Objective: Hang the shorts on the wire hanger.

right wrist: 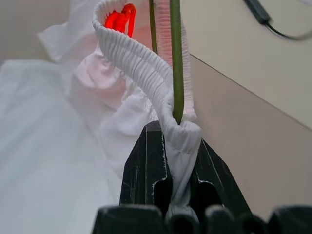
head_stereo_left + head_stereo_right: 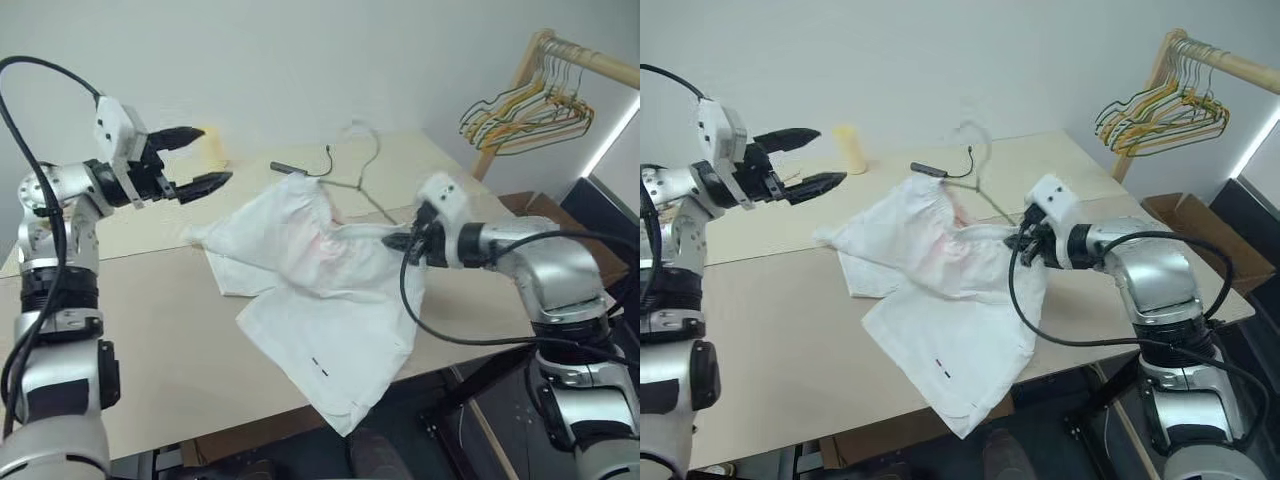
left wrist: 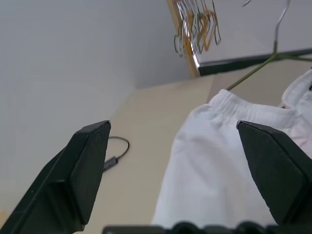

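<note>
While shorts (image 2: 330, 300) cover table (image 2: 150, 330), right tool (image 1: 176, 146) pinches waistband.

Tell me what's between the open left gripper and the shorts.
Nothing: the left gripper hangs open in the air, with bare table between it and the shorts, as the left eye view shows.

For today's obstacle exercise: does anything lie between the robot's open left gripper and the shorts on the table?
Nothing visible does. The left gripper hangs open above bare table, and the shorts lie beyond it with clear space between. The right gripper is shut on the waistband, beside the wire hanger.
</note>
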Robot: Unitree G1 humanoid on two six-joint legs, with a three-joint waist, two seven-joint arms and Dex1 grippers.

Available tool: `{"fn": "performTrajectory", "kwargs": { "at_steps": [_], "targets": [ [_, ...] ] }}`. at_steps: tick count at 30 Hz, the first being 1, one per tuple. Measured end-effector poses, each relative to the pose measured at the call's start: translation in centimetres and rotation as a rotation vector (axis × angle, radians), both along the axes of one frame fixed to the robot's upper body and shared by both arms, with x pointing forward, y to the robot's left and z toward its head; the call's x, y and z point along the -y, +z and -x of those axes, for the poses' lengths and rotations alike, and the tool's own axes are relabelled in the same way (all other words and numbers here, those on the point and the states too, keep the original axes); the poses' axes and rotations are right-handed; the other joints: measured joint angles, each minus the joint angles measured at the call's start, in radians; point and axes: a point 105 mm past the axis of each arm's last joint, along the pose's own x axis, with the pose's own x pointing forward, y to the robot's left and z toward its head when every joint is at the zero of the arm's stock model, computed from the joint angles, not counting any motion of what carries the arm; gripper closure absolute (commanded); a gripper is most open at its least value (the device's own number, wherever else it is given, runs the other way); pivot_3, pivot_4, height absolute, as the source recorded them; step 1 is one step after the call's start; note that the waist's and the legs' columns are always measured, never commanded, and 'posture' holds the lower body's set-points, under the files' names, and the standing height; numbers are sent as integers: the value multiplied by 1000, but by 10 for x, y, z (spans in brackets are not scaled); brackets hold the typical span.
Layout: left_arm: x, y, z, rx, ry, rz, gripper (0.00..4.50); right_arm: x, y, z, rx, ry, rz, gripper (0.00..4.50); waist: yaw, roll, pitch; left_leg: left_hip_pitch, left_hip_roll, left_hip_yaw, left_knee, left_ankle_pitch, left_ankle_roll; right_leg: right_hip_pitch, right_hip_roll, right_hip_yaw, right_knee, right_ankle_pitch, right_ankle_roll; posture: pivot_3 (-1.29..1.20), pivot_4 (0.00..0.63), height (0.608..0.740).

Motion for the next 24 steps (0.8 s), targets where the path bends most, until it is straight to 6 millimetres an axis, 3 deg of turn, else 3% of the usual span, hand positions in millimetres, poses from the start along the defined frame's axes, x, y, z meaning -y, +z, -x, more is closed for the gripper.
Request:
{"fn": "performTrajectory", "kwargs": {
  "at_steps": [5, 8, 11, 16, 24],
  "targets": [
    [24, -27, 30, -116, -187, 148, 0, 42, -15, 2, -148, -332, 11, 4436, -32, 1, -1, -3, -2, 0, 0, 1, 2, -1, -3, 0, 0, 1, 1, -319, 0, 740],
    [39, -20, 44, -128, -275, 217, 0, 68, -21, 6, -202, -522, 10, 4436, -40, 1, -1, -3, -3, 0, 1, 1, 3, -1, -4, 1, 0, 1, 2, -333, 0, 740],
    [41, -10, 54, -97, -307, 275, 0, 99, -24, 4, -217, -721, -21, 4436, -55, 2, -2, -1, -3, 1, 1, 2, 3, 2, -4, 1, 0, 1, 2, -341, 0, 740],
    [42, -4, 57, -86, -344, 392, 0, 153, -14, 1, -188, -1080, -50, 4436, -83, 4, -3, 1, -5, 4, 2, 4, 6, 4, -4, 4, 0, 3, 5, -339, 0, 740],
    [43, -5, 54, -82, -319, 377, 0, 187, 3, -6, -56, -1412, 5, 4436, -138, 5, -4, 13, -5, 5, 1, 4, 7, 20, -4, 4, -4, 3, 7, -325, 0, 740]
  ]
}}
